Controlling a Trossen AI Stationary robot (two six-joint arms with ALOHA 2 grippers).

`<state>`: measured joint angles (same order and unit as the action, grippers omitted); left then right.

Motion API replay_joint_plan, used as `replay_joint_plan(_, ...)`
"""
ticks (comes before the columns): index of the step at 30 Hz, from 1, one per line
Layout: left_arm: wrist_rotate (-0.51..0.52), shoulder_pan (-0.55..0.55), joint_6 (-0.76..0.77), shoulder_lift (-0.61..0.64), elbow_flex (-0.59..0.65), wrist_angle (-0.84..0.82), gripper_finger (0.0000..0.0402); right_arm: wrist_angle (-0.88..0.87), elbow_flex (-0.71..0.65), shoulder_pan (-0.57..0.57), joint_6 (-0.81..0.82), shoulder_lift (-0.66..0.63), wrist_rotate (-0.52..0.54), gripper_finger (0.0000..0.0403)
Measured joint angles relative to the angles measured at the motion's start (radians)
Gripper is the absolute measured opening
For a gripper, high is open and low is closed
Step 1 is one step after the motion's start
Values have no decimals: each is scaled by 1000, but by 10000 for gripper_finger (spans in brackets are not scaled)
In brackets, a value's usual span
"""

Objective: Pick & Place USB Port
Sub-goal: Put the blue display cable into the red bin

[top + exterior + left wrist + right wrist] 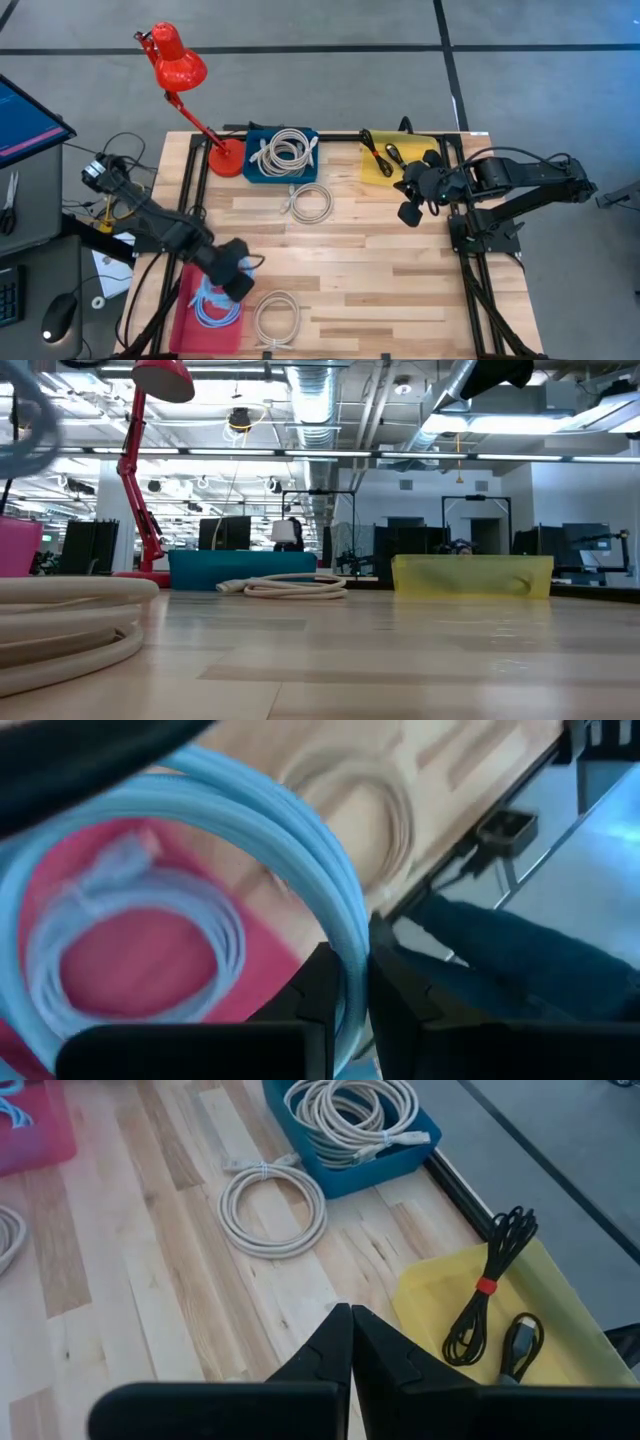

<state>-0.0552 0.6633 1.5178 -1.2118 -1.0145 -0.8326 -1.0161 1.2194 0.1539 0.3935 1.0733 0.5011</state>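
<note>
Left end effector [348,982] pinching blue cable [250,830]; right end effector [350,1342] pressed together; three beige coils.

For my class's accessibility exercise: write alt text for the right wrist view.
The right gripper, shut and empty, hovers over a wooden table beside a yellow tray holding black cables; farther off, a blue tray holds beige cables.

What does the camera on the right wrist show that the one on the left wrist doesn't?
Only the right wrist view shows the yellow tray with a bundled black cable, the blue bin of coiled beige cables, and the right gripper with its fingers together, holding nothing. Only the left wrist view shows the left gripper pinching a light blue cable. Both show the pink tray and the wooden table.
</note>
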Motion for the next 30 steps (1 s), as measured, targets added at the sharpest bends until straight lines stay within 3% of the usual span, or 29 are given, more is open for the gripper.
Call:
replay_joint_plan(5, -1, 119, 144, -23, 0, -9, 35, 0, 0, 0, 0, 0, 0, 0)
replay_joint_plan(9, -1, 173, 172, -88, -1, -16, 35, 0, 0, 0, 0, 0, 0, 0)
replay_joint_plan(18, -2, 190, 114, -293, -1, 17, 35, 2, 1, 1, 0, 23, -1, 0)
replay_joint_plan(25, -1, 190, 91, -335, -1, 30, 35, -9, 1, 1, 0, 64, -2, 0)
replay_joint_plan(30, -2, 190, 91, -332, 0, 31, 92, -32, 1, 1, 0, 84, -2, 0)
